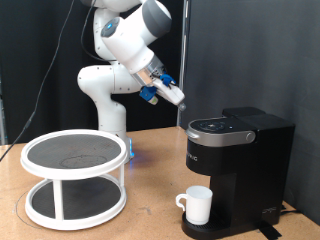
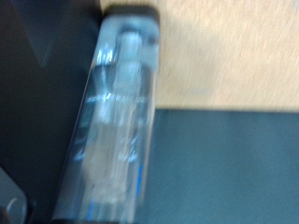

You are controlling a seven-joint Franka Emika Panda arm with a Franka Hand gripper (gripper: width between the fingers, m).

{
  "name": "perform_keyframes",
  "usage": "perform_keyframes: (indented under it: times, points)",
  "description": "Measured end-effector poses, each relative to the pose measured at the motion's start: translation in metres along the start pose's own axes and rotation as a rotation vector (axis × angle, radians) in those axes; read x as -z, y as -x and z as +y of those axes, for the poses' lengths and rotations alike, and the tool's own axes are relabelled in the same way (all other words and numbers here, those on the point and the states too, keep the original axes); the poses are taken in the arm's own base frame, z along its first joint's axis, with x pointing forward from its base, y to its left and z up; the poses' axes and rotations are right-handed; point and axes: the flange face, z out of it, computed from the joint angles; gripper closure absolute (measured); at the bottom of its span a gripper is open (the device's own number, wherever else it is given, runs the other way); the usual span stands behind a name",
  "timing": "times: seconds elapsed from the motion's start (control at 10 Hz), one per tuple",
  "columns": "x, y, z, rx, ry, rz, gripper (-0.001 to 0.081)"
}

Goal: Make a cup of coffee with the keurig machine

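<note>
Wooden table (image 1: 150, 215) holds our keurig machine (image 1: 235, 165) and cup (image 1: 197, 205). Our gripper (image 1: 180, 98) hangs above the lid; finger spread unclear. Dropping crooked, we might bump it.

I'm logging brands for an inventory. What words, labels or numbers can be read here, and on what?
No text can be read for certain.
Keurig machine: pale lettering runs down its front face, too small to read.
Cup: plain, no marking.
Wrist view: blurred; nothing legible.
</note>
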Motion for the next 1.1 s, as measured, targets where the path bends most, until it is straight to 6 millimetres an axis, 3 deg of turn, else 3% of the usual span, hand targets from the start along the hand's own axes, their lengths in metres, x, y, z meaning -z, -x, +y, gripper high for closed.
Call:
perform_keyframes:
  times: [0.3,0.6,0.8,1.1]
  points:
    - [0.024,0.03,0.018,0.176,-0.073,0.177,0.0072]
    - [0.057,0.052,0.043,0.271,-0.027,0.372,0.0072]
    - [0.071,0.056,0.05,0.275,-0.007,0.38,0.0072]
    - [0.074,0.055,0.051,0.241,0.012,0.333,0.0072]
